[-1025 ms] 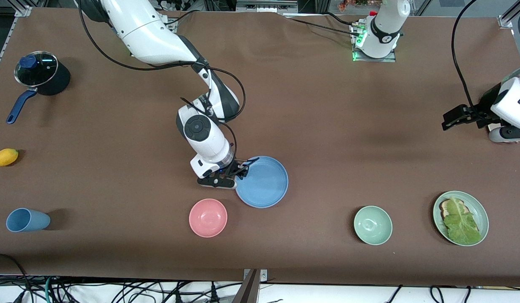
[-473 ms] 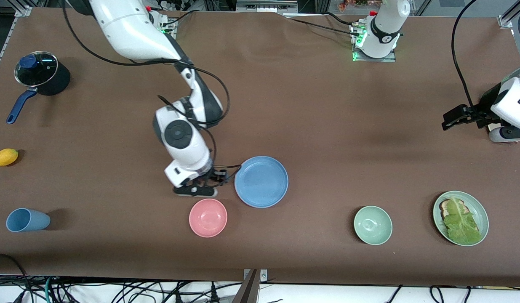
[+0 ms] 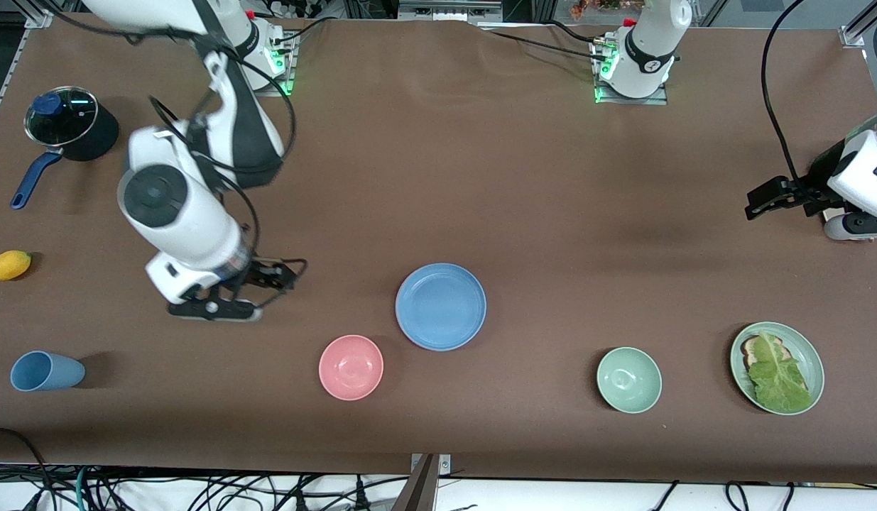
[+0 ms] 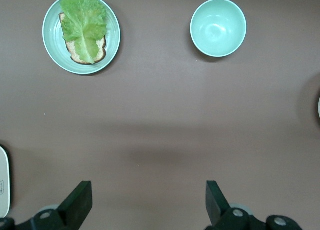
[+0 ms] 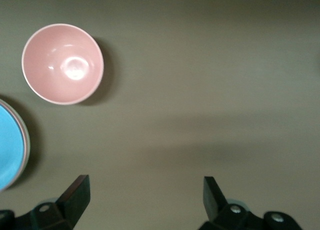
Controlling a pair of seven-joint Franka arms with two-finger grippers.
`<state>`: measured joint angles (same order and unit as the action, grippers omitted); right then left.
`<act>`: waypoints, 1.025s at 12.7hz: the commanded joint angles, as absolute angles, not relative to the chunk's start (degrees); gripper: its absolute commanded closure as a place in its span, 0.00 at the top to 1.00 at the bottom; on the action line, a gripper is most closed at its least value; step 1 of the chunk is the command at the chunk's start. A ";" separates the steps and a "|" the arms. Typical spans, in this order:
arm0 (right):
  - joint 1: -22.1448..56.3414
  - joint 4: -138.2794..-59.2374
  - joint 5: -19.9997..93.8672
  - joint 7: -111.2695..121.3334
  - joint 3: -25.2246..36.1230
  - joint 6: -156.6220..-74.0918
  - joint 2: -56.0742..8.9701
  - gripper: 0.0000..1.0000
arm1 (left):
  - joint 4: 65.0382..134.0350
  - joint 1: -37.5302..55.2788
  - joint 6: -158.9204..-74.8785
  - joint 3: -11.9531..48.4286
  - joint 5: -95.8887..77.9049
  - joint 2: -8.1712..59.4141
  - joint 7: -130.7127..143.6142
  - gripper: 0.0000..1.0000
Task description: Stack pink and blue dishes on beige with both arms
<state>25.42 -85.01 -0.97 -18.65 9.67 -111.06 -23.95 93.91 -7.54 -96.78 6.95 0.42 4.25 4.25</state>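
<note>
The blue dish (image 3: 440,306) lies flat mid-table; its edge also shows in the right wrist view (image 5: 9,146), with a thin pale rim under it. The pink dish and the beige plate are hidden. My right gripper (image 3: 280,277) hangs open and empty over bare table, well off the blue dish toward the right arm's end; its fingers (image 5: 77,189) frame only cloth around the gripper's middle (image 5: 145,187). The left arm waits at its own end of the table, its gripper (image 3: 759,201) open and empty (image 4: 148,192).
A pink bowl (image 3: 351,367) sits beside the blue dish, nearer the camera. Along the same row lie a pale green bowl (image 3: 628,380), a green plate with bread and lettuce (image 3: 777,367) and a blue cup (image 3: 46,371). A lidded pot (image 3: 69,131) and yellow fruit (image 3: 8,265) are at the right arm's end.
My right gripper opened off the blue dish's rim and swung away toward the right arm's end of the table. The blue dish stayed put. The left arm has not moved.
</note>
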 commanded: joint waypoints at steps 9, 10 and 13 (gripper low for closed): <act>13.13 -88.34 4.30 -5.12 9.24 -91.86 -7.83 1.00 | 94.04 -7.47 -97.12 7.03 -0.26 3.87 3.60 1.00; 11.18 -88.33 4.31 -3.44 8.53 -91.15 -6.52 1.00 | 94.13 -7.56 -97.12 7.03 -0.26 3.87 3.60 1.00; 10.72 -88.24 3.52 -1.25 8.61 -89.91 -5.36 1.00 | 94.13 -7.47 -97.12 7.03 -0.26 3.87 3.60 1.00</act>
